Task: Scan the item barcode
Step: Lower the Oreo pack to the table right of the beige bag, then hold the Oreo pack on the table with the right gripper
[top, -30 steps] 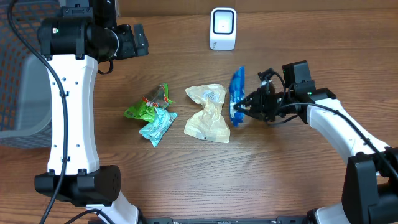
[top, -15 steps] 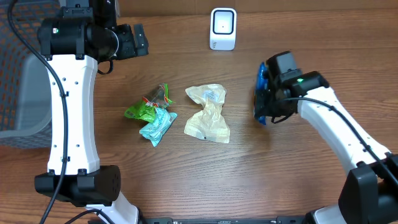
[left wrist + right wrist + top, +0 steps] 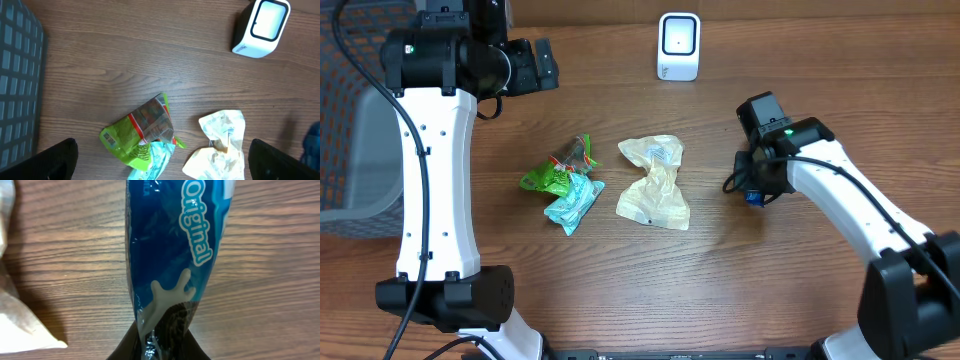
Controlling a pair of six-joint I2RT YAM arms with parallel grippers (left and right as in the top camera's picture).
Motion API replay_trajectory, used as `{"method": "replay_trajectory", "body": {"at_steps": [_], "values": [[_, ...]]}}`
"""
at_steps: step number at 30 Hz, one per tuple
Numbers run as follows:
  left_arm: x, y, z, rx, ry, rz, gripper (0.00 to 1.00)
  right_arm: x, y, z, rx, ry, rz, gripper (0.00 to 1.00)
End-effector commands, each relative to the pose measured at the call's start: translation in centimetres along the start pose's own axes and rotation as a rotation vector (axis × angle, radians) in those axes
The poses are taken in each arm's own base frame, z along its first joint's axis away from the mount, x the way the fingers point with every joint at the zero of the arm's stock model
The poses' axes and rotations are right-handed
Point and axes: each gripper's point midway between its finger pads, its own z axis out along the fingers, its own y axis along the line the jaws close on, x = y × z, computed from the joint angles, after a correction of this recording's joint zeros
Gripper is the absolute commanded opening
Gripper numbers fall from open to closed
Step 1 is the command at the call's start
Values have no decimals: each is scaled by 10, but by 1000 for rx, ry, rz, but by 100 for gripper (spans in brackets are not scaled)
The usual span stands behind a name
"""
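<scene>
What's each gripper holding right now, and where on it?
Right gripper pinches the blue snack packet by one end; left gripper open, empty.

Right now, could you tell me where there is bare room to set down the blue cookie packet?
The table is bare between the scanner and the cream wrapper, and along the near strip below it. Crowded: green pack and teal packet overlapping beside it.

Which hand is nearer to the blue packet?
Right. The right hand grips the blue packet; the left hand is open and far from it.
</scene>
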Motion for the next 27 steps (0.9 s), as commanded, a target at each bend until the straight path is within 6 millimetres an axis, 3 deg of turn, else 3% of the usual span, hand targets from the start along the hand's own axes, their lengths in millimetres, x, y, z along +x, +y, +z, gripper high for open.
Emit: {"method": "replay_trajectory", "body": {"at_steps": [1, 8, 21, 27], "values": [[-1, -3, -8, 12, -20, -11, 100, 3, 10, 10, -39, 26, -36, 4], [-1, -3, -8, 12, -20, -11, 100, -5, 14, 10, -55, -6, -43, 6], [-2, -2, -8, 11, -20, -12, 100, -6, 25, 9, -120, 1, -41, 46], [-2, -2, -8, 11, -20, -12, 100, -12, 42, 2, -298, 28, 10, 48]]}}
